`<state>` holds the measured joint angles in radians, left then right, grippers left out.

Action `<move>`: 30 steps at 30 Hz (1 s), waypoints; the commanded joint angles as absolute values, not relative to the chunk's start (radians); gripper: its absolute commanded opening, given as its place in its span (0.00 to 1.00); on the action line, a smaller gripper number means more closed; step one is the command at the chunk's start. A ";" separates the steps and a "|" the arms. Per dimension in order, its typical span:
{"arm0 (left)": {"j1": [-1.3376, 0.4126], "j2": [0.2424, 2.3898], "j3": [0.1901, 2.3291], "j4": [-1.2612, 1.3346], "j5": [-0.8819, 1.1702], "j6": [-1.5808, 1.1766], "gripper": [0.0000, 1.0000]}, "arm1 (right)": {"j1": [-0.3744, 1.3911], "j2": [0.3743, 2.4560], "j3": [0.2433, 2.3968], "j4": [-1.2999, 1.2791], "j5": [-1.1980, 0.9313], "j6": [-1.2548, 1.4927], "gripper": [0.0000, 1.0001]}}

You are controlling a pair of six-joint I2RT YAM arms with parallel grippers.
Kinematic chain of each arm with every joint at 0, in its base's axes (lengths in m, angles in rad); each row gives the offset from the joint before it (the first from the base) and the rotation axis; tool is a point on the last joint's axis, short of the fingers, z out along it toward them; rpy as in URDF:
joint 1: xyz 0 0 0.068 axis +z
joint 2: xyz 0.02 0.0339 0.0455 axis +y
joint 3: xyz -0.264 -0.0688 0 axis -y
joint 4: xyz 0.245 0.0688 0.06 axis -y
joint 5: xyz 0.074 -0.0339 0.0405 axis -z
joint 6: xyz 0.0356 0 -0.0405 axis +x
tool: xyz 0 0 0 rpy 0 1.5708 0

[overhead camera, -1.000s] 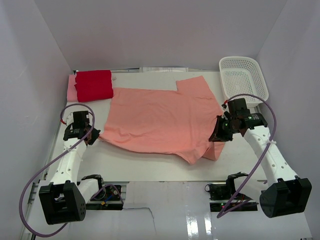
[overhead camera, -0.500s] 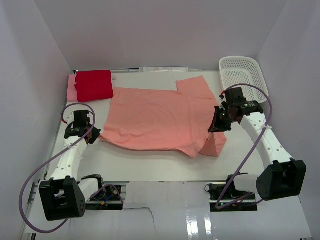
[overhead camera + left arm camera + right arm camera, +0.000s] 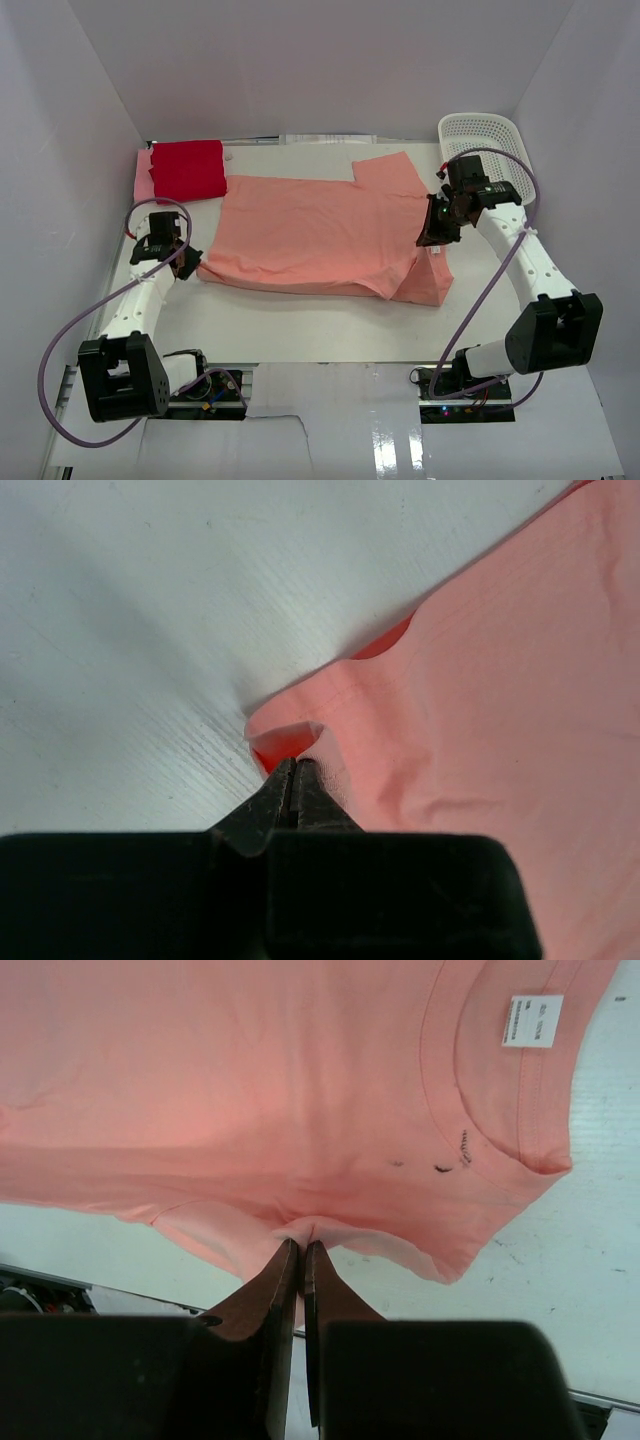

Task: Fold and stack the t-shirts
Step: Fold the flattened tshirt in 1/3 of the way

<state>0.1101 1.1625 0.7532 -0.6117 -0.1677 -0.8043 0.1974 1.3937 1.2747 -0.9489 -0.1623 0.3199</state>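
Observation:
The salmon t-shirt [image 3: 310, 235] lies spread across the middle of the table. My left gripper [image 3: 190, 262] is shut on its near-left corner, and the left wrist view shows the closed tips [image 3: 293, 765] pinching a small fold of that salmon cloth [image 3: 500, 680]. At the shirt's right side my right gripper [image 3: 432, 238] is shut on a lifted fold, with cloth hanging below it. Seen from the right wrist, its tips [image 3: 301, 1245] nip the salmon cloth [image 3: 250, 1080] below the collar and white label [image 3: 530, 1020]. A bright red folded t-shirt [image 3: 187, 170] rests on a pale pink one [image 3: 143, 180] at the far left.
A white mesh basket [image 3: 487, 150] stands at the far right corner, just behind my right arm. White walls close in the table on three sides. Cables loop off both arms near the table's side edges.
Both grippers have moved toward the far side with the salmon shirt's near edge in them. The right one travelled farther, and the shirt's near-right part now lies drawn up.

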 commanded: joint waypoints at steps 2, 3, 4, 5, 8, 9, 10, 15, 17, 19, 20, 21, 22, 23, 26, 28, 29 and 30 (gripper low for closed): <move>0.118 1.178 0.821 -0.581 -0.170 -0.796 0.00 | 0.170 1.413 1.359 -0.928 -0.146 0.284 0.08; 0.117 1.184 0.825 -0.580 -0.170 -0.798 0.00 | 0.167 1.426 1.370 -0.930 -0.144 0.282 0.08; 0.118 1.190 0.834 -0.577 -0.169 -0.798 0.00 | 0.166 1.431 1.388 -0.930 -0.146 0.282 0.08; 0.117 1.195 0.836 -0.574 -0.164 -0.798 0.00 | 0.164 1.437 1.397 -0.927 -0.144 0.281 0.08; 0.117 1.215 0.851 -0.563 -0.153 -0.795 0.00 | 0.161 1.463 1.428 -0.927 -0.147 0.278 0.08; 0.118 1.221 0.856 -0.560 -0.152 -0.793 0.00 | 0.161 1.476 1.433 -0.925 -0.149 0.275 0.08; 0.118 1.227 0.864 -0.558 -0.149 -0.793 0.00 | 0.160 1.480 1.446 -0.927 -0.147 0.273 0.08; 0.118 1.252 0.879 -0.546 -0.144 -0.790 0.00 | 0.155 1.514 1.477 -0.919 -0.150 0.270 0.08; 0.118 1.258 0.885 -0.538 -0.144 -0.790 0.00 | 0.152 1.522 1.492 -0.919 -0.150 0.268 0.08; 0.117 1.270 0.893 -0.528 -0.141 -0.790 0.00 | 0.150 1.532 1.502 -0.919 -0.149 0.267 0.08; 0.118 1.281 0.900 -0.523 -0.138 -0.788 0.00 | 0.149 1.542 1.511 -0.919 -0.144 0.267 0.08; 0.117 1.287 0.905 -0.519 -0.138 -0.788 0.00 | 0.147 1.545 1.519 -0.919 -0.141 0.267 0.08; 0.117 1.293 0.908 -0.515 -0.135 -0.788 0.00 | 0.144 1.549 1.523 -0.919 -0.140 0.265 0.08; 0.117 1.299 0.914 -0.509 -0.135 -0.788 0.00 | 0.143 1.558 1.529 -0.919 -0.141 0.264 0.08; 0.118 1.325 0.930 -0.502 -0.130 -0.787 0.00 | 0.138 1.578 1.548 -0.916 -0.137 0.262 0.08; 0.117 1.344 0.943 -0.497 -0.126 -0.785 0.00 | 0.137 1.586 1.546 -0.914 -0.135 0.261 0.08; 0.117 1.350 0.948 -0.491 -0.124 -0.782 0.00 | 0.135 1.595 1.545 -0.911 -0.133 0.259 0.08; 0.117 1.354 0.953 -0.485 -0.123 -0.779 0.00 | 0.135 1.598 1.540 -0.910 -0.132 0.261 0.08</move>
<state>0.1101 1.3540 0.9119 -0.5198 -0.1299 -0.7944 0.1429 1.5833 1.5036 -0.9352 -0.1513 0.2787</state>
